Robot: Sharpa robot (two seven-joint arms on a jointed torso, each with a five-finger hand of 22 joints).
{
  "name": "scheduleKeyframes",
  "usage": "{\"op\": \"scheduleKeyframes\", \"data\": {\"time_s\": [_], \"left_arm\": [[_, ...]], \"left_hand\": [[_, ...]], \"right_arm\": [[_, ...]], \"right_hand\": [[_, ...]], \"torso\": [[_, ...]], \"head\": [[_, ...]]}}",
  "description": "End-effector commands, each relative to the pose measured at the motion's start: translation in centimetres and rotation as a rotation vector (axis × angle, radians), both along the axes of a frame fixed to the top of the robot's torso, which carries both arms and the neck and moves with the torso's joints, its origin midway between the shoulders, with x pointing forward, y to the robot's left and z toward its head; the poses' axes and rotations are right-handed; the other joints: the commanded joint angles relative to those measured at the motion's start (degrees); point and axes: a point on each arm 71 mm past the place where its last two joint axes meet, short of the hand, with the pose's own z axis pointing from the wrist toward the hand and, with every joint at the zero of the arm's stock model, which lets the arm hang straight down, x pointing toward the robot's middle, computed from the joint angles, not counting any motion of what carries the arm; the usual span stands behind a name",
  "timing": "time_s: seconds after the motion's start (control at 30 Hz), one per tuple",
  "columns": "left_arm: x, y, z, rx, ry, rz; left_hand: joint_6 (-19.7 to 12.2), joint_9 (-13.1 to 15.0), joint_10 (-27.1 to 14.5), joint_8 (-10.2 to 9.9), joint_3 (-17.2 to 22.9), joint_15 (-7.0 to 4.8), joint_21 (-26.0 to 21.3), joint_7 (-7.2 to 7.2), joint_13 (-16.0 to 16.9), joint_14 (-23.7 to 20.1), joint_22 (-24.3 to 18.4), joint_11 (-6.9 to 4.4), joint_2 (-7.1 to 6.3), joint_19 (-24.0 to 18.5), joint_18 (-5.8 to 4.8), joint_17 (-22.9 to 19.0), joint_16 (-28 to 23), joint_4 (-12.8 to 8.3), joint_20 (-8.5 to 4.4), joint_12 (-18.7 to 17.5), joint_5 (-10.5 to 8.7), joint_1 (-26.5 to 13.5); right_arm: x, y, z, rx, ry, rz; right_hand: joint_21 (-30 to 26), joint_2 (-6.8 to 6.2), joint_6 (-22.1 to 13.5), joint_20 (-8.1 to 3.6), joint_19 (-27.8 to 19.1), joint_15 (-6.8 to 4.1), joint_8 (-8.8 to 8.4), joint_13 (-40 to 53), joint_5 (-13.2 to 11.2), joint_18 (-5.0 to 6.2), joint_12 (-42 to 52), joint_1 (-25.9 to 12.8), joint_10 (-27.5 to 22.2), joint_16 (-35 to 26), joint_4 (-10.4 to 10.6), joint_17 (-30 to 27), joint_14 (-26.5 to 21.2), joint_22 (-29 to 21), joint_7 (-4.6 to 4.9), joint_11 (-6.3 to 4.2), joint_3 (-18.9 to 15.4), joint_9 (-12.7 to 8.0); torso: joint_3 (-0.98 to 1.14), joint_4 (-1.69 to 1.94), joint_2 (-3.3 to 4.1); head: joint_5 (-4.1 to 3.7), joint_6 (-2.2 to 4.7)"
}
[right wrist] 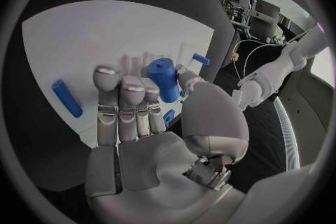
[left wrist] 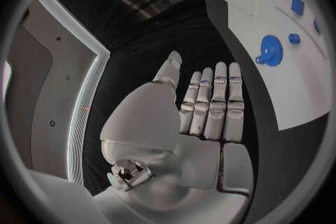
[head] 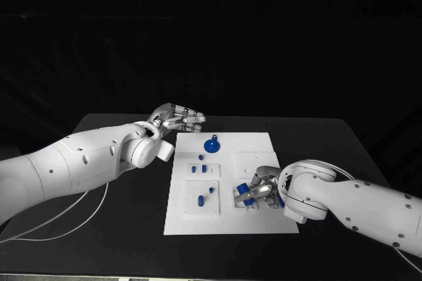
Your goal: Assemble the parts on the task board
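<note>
The white task board (head: 264, 141) lies mid-table. My right hand (head: 257, 192) is low over its near right part and pinches a blue cylindrical part (right wrist: 163, 79) between thumb and fingers. Another small blue piece (right wrist: 168, 117) shows beneath those fingers. A blue rod (right wrist: 66, 98) lies flat on the board beside the hand. My left hand (head: 178, 117) hovers by the board's far left corner, fingers straight and side by side (left wrist: 210, 103), holding nothing. A blue gear (head: 212, 145) sits at the far end of the board, close to that hand.
Small blue pieces (head: 205, 169) stand in a raised white block on the board's left half, and two more blue pieces (head: 200, 201) lie in the block nearer me. A white cable (head: 71, 211) trails over the black table on the left.
</note>
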Motion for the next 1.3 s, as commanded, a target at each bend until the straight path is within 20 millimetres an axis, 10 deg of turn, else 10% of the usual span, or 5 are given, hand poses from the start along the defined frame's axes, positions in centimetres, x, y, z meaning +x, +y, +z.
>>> {"op": "scheduleKeyframes", "data": {"time_s": [0.03, 1.3], "left_arm": [[-0.05, -0.32, 0.07, -0.002, -0.003, -0.020], [-0.10, -0.60, 0.00, 0.004, 0.006, -0.030]], "left_hand": [[-0.28, 0.07, -0.28, -0.12, 0.03, 0.07, 0.18, -0.01, 0.05, -0.38, -0.09, 0.01, -0.44, 0.21, 0.00, 0.10, -0.20, 0.33, 0.09, 0.11, -0.14, 0.05], [-0.93, 0.09, -0.48, -0.09, 0.18, 0.14, 0.19, 0.16, 0.05, -0.53, -0.43, 0.10, -0.73, 0.14, 0.01, 0.10, -0.19, 0.94, 0.17, 0.12, -0.19, -0.17]], "right_arm": [[-0.23, -0.19, -0.87, -0.089, 0.017, 0.012], [-0.25, 0.20, -1.71, -0.163, 0.024, 0.067]], "right_hand": [[-0.17, 0.16, 0.27, -0.29, 2.82, -0.40, -0.28, -0.08, -0.29, 0.15, -0.31, -0.72, 0.07, -0.34, 0.42, 0.02, -0.02, -0.01, 0.04, -0.28, 0.01, -0.20], [-0.96, -4.93, 0.06, -0.67, 2.83, -0.63, -0.24, -0.44, -2.52, -0.07, -1.73, -0.57, -0.08, -1.38, 8.79, 0.67, 0.00, -0.09, 0.12, -0.27, -4.24, -0.75]], "torso": [[0.02, -0.02, 0.01], [0.03, -0.07, -0.02]], "head": [[0.07, -0.05], [0.49, -0.40]]}}
